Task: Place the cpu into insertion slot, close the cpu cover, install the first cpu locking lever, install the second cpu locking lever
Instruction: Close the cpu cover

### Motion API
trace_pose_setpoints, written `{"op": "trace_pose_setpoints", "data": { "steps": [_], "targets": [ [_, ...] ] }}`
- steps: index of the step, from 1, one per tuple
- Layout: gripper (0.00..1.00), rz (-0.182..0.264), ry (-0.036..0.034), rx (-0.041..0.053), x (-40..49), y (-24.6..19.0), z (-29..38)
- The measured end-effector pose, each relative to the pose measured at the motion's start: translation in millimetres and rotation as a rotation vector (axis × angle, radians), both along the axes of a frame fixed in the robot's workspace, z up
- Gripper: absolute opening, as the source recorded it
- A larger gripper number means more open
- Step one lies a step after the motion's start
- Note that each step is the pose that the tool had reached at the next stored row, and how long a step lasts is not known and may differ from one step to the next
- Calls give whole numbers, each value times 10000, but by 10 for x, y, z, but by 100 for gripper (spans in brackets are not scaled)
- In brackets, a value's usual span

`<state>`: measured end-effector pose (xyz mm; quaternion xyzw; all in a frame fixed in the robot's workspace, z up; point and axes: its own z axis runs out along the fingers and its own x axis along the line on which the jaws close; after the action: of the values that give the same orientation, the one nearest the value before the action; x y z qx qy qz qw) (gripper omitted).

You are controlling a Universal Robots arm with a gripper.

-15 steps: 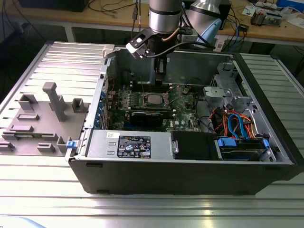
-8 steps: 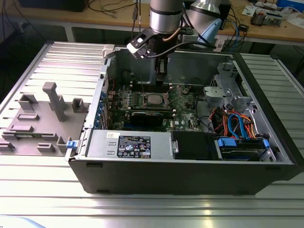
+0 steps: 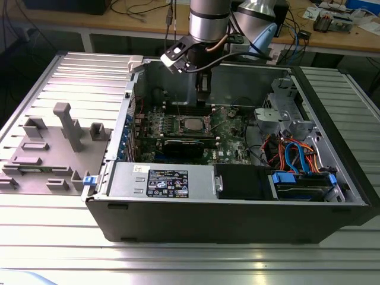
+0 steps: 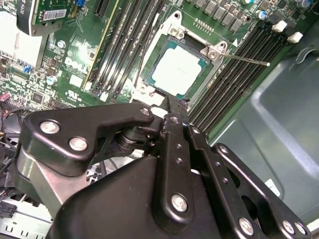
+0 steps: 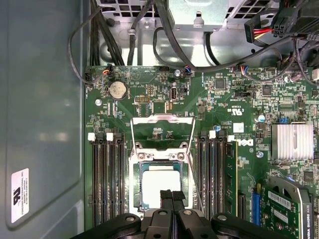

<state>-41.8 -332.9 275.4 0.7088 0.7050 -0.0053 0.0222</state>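
Tool [image 5: 172, 193] (tips pinched) right over cpu [image 5: 154, 183] w/in slot [image 5: 135, 193].

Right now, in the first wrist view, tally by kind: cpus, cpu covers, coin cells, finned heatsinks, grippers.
cpu: 1
cpu cover: 1
coin cell: 1
finned heatsink: 1
gripper: 1
Total: 5

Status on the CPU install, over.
Gripper jaws shut, empty, tips over the cpu. Cpu seated in the insertion slot; cpu cover looks open, one locking lever sticking out sideways. Nothing in the way.
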Motion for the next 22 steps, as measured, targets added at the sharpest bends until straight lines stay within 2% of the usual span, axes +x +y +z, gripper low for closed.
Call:
{"op": "trace_pose_setpoints", "data": {
  "steps": [22],
  "targets": [
    [11, 0, 0, 0, 61, 0, 0]
  ]
}}
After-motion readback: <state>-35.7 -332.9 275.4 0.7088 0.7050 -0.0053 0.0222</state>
